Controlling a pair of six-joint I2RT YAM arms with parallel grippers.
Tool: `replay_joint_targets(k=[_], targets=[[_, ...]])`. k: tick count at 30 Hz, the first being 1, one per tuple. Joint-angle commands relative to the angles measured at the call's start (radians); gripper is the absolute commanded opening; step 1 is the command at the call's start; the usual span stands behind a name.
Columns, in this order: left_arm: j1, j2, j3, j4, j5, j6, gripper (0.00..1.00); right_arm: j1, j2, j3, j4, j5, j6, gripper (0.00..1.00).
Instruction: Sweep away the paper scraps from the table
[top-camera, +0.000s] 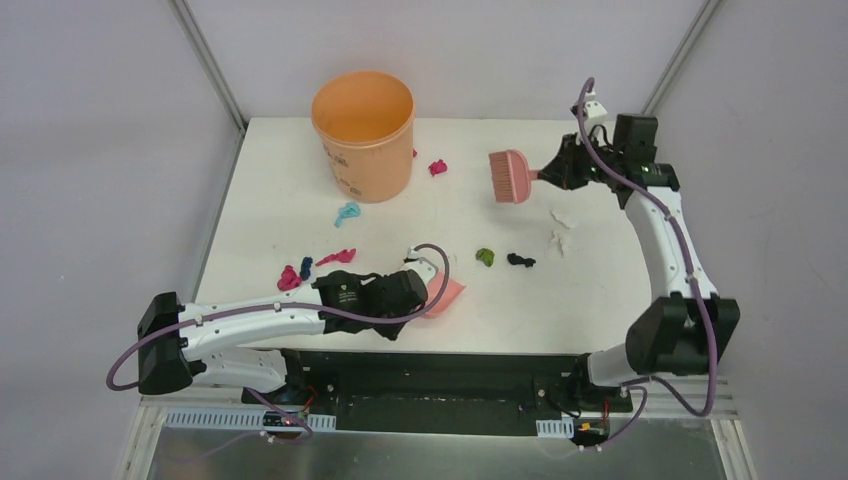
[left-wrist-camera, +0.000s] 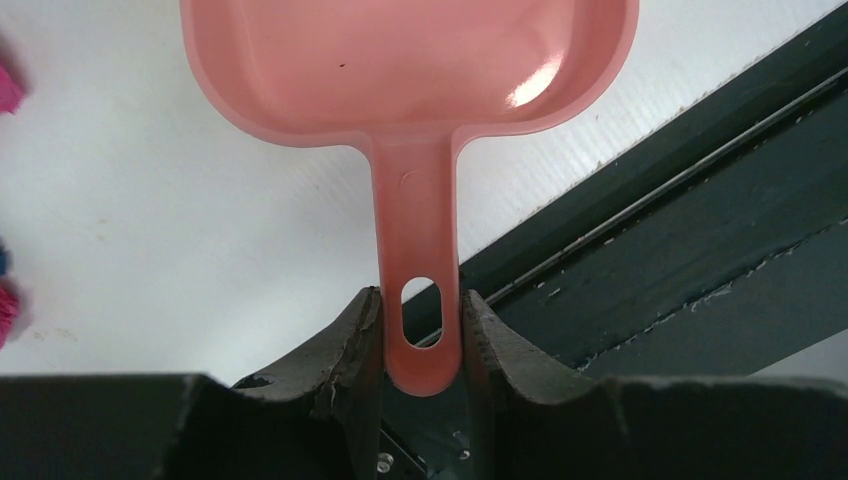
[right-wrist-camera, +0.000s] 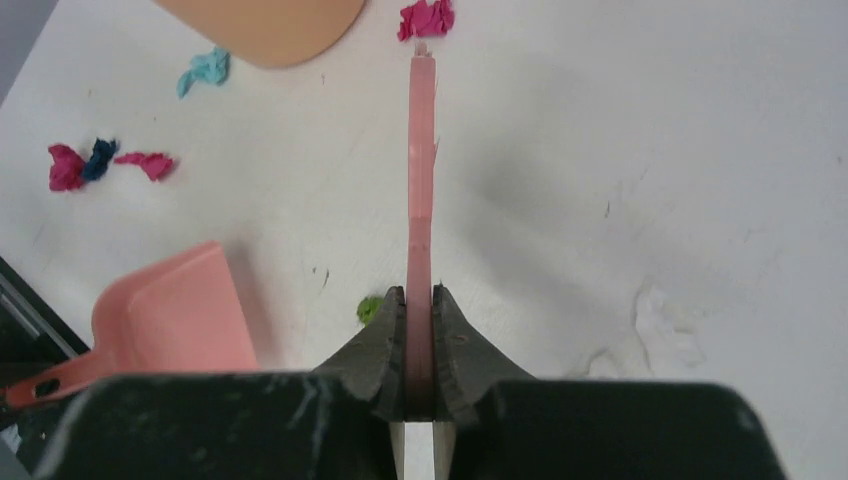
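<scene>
Top external view: the left gripper (top-camera: 415, 290) lies low near the front edge of the table (top-camera: 600, 300), its jaws clamped on the handle of a pink dustpan (top-camera: 446, 297). The pan is held above the white surface with its mouth pointing right. From the left wrist camera, the two fingers (left-wrist-camera: 345, 340) press either side of the handle's end, right at the hanging slot, and the black rail (left-wrist-camera: 650, 230) runs just beside it.

The right gripper (top-camera: 556, 170) is over the far right part of the table, its jaws closed tight on the thin handle of a pink brush (top-camera: 512, 176). The brush head points left with the bristles hanging down; they are clear of the surface.

An orange bucket (top-camera: 362, 135) stands upright at the far side, left of centre.

The paper scraps lie loose on the table, well apart from the brush except for one:
- A magenta scrap (top-camera: 437, 167) lies between the bucket and the brush head.
- A light blue scrap (top-camera: 347, 212) lies just in front of the bucket.
- A magenta wad (top-camera: 288, 278), a dark blue scrap (top-camera: 306, 268) and a magenta strip (top-camera: 337, 257) are bunched at the left, just beyond the left arm.
- A green scrap (top-camera: 485, 256) and a black scrap (top-camera: 520, 260) lie side by side near the middle, to the right of the dustpan — near its mouth but not touching it.
</scene>
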Motion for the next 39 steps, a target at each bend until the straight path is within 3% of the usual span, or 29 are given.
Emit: replay_joint_targets(k=[1, 10, 19, 21, 23, 26, 31, 38, 39], targets=[[-0.004, -0.045, -0.065, 0.047, 0.057, -0.052, 0.0, 0.06, 0.168, 0.126, 0.161, 0.038, 0.185, 0.0], [-0.005, -0.039, -0.098, 0.103, 0.01, -0.051, 0.0, 0.159, 0.502, 0.286, 0.606, 0.126, 0.648, 0.0], [-0.005, 0.069, -0.088, 0.161, 0.068, -0.056, 0.0, 0.198, 0.852, 0.528, 0.851, 0.13, 0.661, 0.0], [-0.005, 0.083, -0.082, 0.162, 0.09, -0.071, 0.0, 0.205, 0.935, 0.621, 0.848, 0.13, 0.661, 0.0], [-0.008, 0.09, -0.082, 0.162, 0.099, -0.084, 0.0, 0.213, 1.024, 0.734, 0.851, 0.214, 1.145, 0.0], [-0.011, 0.086, -0.091, 0.162, 0.08, -0.108, 0.0, 0.234, 1.141, 0.883, 0.859, 0.218, 1.299, 0.0], [-0.014, 0.1, -0.079, 0.162, 0.082, -0.112, 0.0, 0.308, 1.191, 0.974, 0.855, 0.245, 1.325, 0.0], [-0.037, 0.118, -0.065, 0.172, 0.083, -0.118, 0.0, 0.395, 1.179, 0.956, 0.668, 0.247, 1.325, 0.0], [-0.041, 0.118, -0.065, 0.175, 0.082, -0.118, 0.0, 0.404, 1.177, 0.951, 0.654, 0.308, 1.314, 0.0]])
